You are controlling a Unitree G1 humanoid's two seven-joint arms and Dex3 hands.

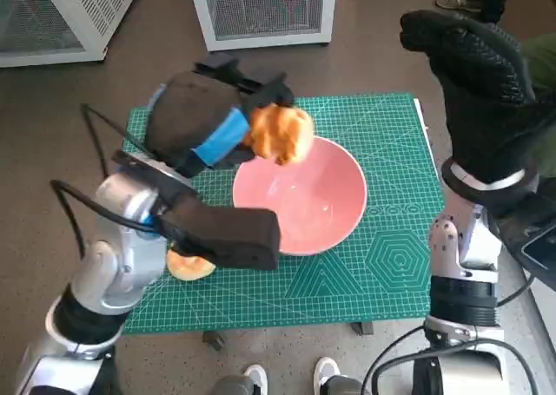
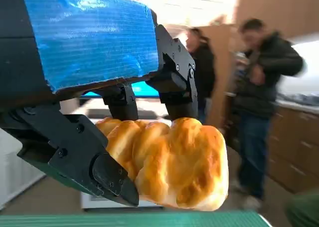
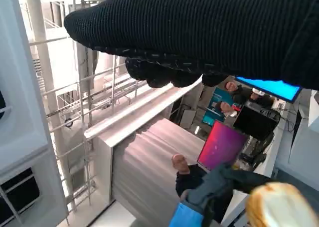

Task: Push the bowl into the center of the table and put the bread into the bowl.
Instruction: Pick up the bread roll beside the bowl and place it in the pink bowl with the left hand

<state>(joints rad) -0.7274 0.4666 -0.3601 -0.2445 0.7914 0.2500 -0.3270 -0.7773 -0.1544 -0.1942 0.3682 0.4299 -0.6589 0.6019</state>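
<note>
The wide, shallow pink bowl (image 1: 300,200) sits close to the middle of the green gridded cutting mat (image 1: 382,143) that covers the table, so the pushing step looks finished, as far as the head view can tell. What remains is the drop. The left hand (image 1: 204,121), black with blue tape across its back, grips a golden, knotted bread roll (image 1: 280,134) between its dark fingers (image 2: 107,174); the left wrist view shows the roll pinched firmly from two sides. The roll hangs above the bowl's rim at about eleven o'clock, not yet inside it. To finish, the hand probably needs to carry it a little toward the bowl's centre and let go.

The right hand (image 1: 478,91), in its black knitted glove, is lifted off the mat at the table's three o'clock edge and holds nothing; its fingers look curled in. A second pale orange roll (image 1: 189,266) lies on the mat at roughly eight o'clock from the bowl, partly hidden under the left forearm.
</note>
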